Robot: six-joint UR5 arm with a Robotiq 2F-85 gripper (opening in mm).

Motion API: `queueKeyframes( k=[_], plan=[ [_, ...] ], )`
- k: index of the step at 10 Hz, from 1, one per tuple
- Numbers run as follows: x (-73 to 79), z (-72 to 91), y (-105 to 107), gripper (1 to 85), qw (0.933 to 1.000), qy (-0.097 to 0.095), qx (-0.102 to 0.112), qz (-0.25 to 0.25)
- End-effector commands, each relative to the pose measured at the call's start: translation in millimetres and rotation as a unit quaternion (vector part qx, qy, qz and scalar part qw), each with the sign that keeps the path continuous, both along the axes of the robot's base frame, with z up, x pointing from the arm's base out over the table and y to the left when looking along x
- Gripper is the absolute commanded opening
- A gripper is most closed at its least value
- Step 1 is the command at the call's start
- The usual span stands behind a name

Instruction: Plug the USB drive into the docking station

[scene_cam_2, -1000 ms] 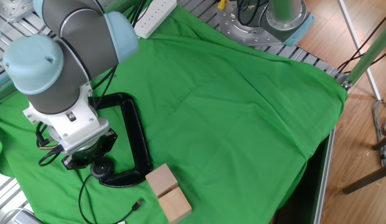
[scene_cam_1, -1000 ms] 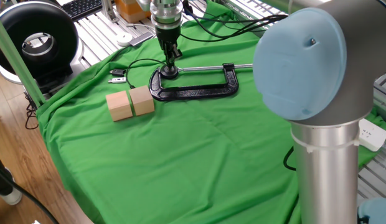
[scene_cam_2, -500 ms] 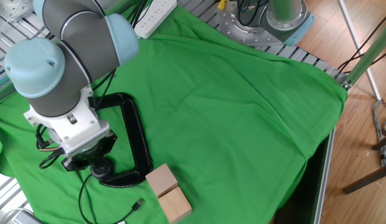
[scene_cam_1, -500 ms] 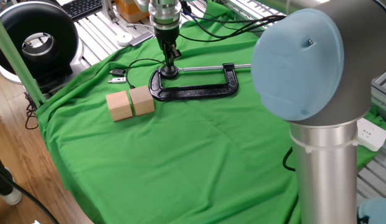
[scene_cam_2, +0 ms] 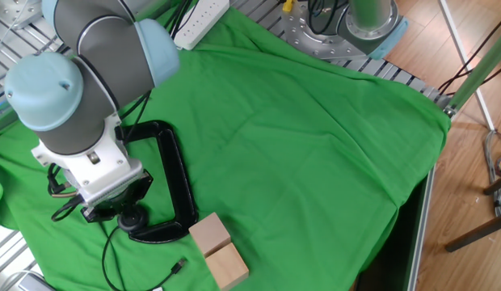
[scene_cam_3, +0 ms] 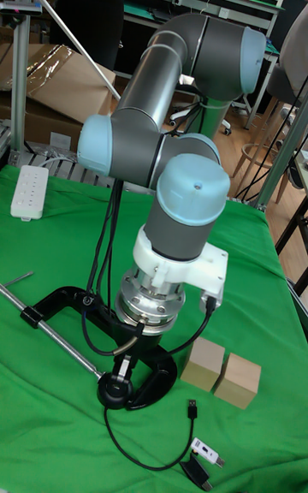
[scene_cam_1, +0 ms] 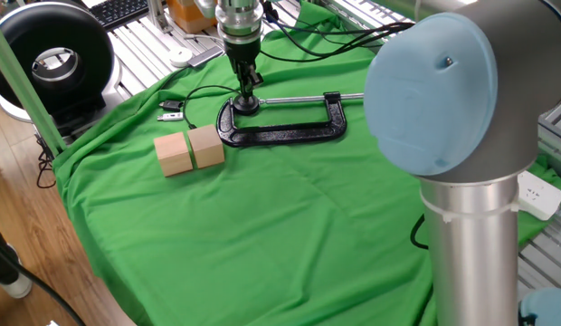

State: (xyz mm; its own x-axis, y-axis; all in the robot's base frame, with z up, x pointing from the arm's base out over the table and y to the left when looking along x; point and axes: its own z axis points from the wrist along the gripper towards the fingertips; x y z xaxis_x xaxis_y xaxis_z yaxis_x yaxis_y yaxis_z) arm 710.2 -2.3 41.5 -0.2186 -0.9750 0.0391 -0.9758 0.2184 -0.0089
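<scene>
Green cloth (scene_cam_1: pixel 290 226) under me: matt, soft weave, shallow wrinkles. Wooden blocks (scene_cam_1: pixel 190 150): pale, unfinished, smooth faces. C-clamp (scene_cam_1: pixel 290 127): black frame, slight sheen; screw rod bare bright metal. Docking station (scene_cam_3: pixel 114 389): black, semi-gloss, plastic-looking. My arm shells: grey body satin, blue caps (scene_cam_3: pixel 192 198) smooth plastic; wrist flange (scene_cam_3: pixel 154 305) brushed metal. Power strip (scene_cam_3: pixel 27 192): white glossy plastic. My fingers (scene_cam_1: pixel 247 86): dark, matt.

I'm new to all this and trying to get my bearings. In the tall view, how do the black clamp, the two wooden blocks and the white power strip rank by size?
1. C-clamp, clearly the largest.
2. Power strip, though it lies farther back, so it may really be bigger than it looks.
3. Two wooden blocks; the pair look about alike, so I won't rank one over the other.
</scene>
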Motion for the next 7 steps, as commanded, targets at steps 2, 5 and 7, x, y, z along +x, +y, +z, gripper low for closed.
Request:
queueKeyframes(
  k=[2,5,7],
  plan=[
    [1.2,6.7,11.9,1.7,0.9998,0.002,0.009,-0.015],
    [1.8,7.0,2.1,1.7,0.9997,0.002,-0.007,-0.023],
    [4.0,5.8,0.7,1.7,0.9997,0.0,-0.007,-0.025]
  ],
)
